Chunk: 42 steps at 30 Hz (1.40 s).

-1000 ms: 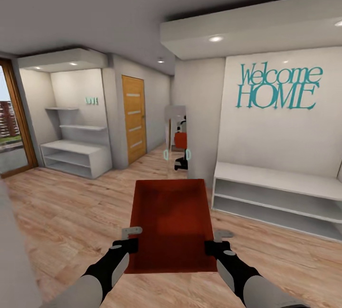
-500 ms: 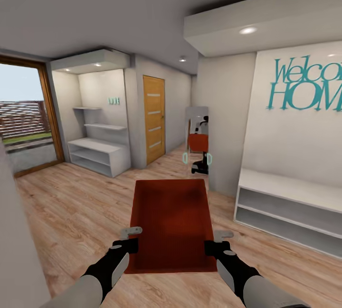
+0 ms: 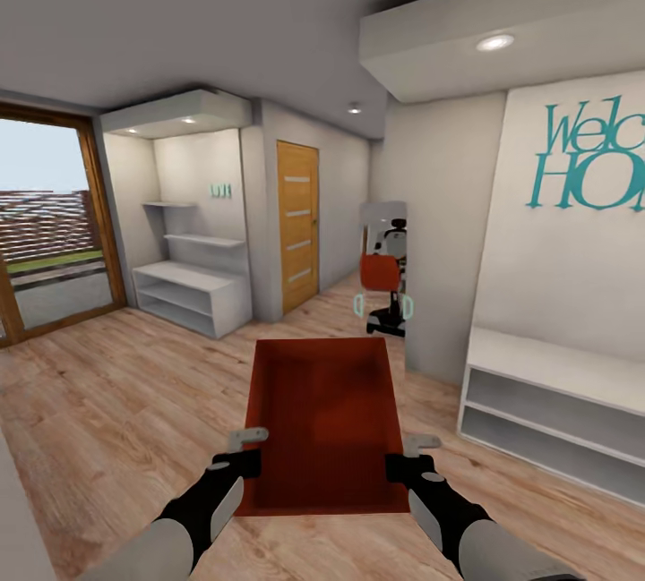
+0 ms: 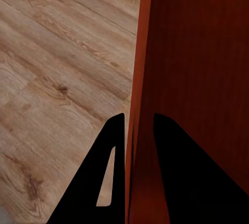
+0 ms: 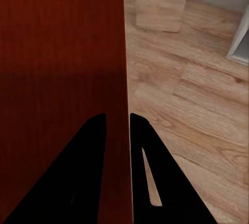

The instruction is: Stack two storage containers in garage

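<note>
Head view: storage container [image 3: 327, 420], orange-red, lidless, held level above the wood-plank floor [image 3: 107, 411], directly in front of the wall mirror [image 3: 385, 272]. Left gripper [image 3: 240, 448] pinches the container's left wall [image 4: 136, 99], one finger on each face. Right gripper [image 3: 414, 454] is clamped likewise on the right wall [image 5: 123, 79]. Beyond the container to its left: orange door [image 3: 296, 223].

1 storage container [image 3: 324, 420], 2 grippers, 1 door [image 3: 297, 225], 2 shelf units.
</note>
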### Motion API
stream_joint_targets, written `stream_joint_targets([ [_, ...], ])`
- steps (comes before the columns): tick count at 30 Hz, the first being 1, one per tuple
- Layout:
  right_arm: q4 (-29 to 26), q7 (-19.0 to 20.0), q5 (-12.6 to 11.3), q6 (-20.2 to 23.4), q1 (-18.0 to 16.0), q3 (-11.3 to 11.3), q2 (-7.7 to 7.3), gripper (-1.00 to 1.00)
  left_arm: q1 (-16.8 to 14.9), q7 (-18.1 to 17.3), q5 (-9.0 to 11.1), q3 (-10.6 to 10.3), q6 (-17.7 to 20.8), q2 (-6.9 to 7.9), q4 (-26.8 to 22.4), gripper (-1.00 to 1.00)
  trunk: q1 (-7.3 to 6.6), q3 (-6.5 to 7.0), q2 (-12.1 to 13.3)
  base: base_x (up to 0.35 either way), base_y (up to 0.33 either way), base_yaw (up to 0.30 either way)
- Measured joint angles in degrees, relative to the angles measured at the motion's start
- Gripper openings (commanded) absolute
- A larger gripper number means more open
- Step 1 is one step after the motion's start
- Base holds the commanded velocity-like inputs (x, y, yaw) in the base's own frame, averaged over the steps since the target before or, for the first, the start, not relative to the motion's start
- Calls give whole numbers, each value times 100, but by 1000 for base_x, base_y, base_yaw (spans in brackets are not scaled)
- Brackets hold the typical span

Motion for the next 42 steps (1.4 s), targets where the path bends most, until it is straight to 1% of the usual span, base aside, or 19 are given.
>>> stream_joint_targets([
  [15,0,8,0,-2,0,-1,-3,-100,0,4,4,-5,-2,-1,-1,-100,0,0,0,322,0,13],
  [32,0,10,1,-6,0,-2,-5,-100,0,4,-2,-1,-6,-4,-1,-100,0,0,0,322,0,253],
  [42,-1,8,1,-4,0,-2,-4,-100,0,2,-4,1,-5,-3,0,-100,0,0,0,322,0,51],
])
